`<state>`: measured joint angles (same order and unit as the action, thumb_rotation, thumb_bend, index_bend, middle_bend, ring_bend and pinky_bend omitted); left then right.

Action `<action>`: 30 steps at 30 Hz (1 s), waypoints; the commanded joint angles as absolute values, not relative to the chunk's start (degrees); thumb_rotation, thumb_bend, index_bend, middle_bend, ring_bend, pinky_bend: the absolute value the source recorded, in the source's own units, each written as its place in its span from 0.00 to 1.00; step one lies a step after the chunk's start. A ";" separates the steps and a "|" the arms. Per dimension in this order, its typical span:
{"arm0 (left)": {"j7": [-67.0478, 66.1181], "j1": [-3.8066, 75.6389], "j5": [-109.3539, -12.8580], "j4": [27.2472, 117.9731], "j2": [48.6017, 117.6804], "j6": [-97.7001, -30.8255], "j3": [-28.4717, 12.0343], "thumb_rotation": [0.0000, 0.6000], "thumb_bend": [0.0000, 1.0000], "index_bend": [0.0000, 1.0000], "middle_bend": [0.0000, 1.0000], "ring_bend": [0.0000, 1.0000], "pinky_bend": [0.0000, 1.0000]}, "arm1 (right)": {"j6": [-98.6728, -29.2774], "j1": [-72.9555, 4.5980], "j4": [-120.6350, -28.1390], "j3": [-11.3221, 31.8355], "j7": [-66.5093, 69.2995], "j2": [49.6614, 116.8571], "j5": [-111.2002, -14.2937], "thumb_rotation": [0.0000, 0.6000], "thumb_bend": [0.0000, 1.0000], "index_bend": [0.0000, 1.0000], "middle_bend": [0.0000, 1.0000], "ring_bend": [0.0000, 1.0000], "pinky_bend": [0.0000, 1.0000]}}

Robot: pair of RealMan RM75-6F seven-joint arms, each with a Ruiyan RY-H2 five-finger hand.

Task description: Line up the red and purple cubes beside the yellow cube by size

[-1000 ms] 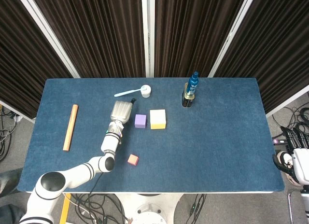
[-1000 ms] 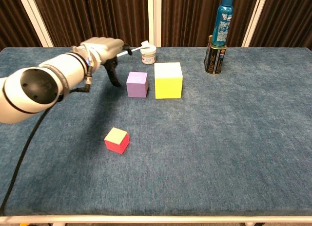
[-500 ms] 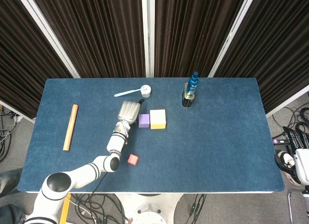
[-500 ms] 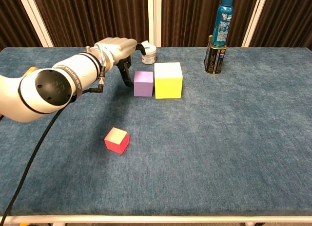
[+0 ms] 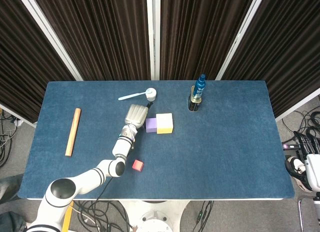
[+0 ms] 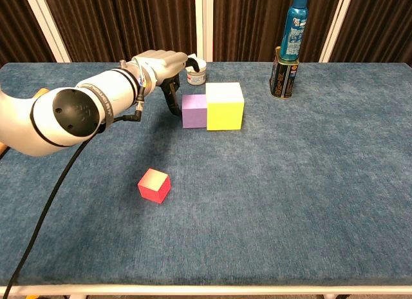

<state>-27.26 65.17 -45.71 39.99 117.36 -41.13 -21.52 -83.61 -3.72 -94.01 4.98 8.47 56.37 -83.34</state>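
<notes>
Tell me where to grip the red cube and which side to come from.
Pinch the red cube across two opposite side faces, coming straight down. It sits flat and alone on the table, turned slightly, so rotate the left hand to match its faces.

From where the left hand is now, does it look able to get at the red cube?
Probably yes. The red cube sits alone on bare table, nearer the robot than the left hand, which is beside the purple cube. Nothing lies between them; the arm would only need to draw back.
</notes>
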 commanded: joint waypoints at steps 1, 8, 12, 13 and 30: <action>-26.78 65.40 -46.30 39.48 117.73 -41.42 -21.68 1.00 0.02 0.18 0.94 0.98 1.00 | -83.58 -3.74 -94.08 5.01 8.40 56.35 -83.31 1.00 0.27 0.00 0.11 0.00 0.08; -26.15 64.88 -47.04 39.06 117.60 -40.97 -21.58 1.00 0.02 0.16 0.94 0.98 1.00 | -83.54 -3.81 -94.52 5.22 8.09 56.09 -83.03 1.00 0.27 0.00 0.11 0.00 0.08; -25.19 61.86 -48.90 43.41 114.60 -43.41 -20.26 1.00 0.02 0.16 0.93 0.98 1.00 | -83.36 -3.99 -94.48 5.25 8.18 56.16 -83.16 1.00 0.27 0.00 0.11 0.00 0.08; -24.67 60.46 -49.98 45.68 113.05 -44.73 -19.55 1.00 0.02 0.16 0.93 0.98 1.00 | -83.21 -4.11 -94.41 5.25 8.21 56.22 -83.26 1.00 0.27 0.00 0.11 0.00 0.08; -16.84 42.39 -61.71 93.70 85.54 -54.68 -8.56 1.00 0.06 0.35 0.94 0.98 1.00 | -82.68 -5.64 -93.82 4.95 8.68 57.72 -85.90 1.00 0.27 0.00 0.11 0.00 0.08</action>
<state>-18.68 45.60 -58.22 89.02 89.32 -52.95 -11.75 -82.68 -5.65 -93.83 4.96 8.67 57.71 -85.89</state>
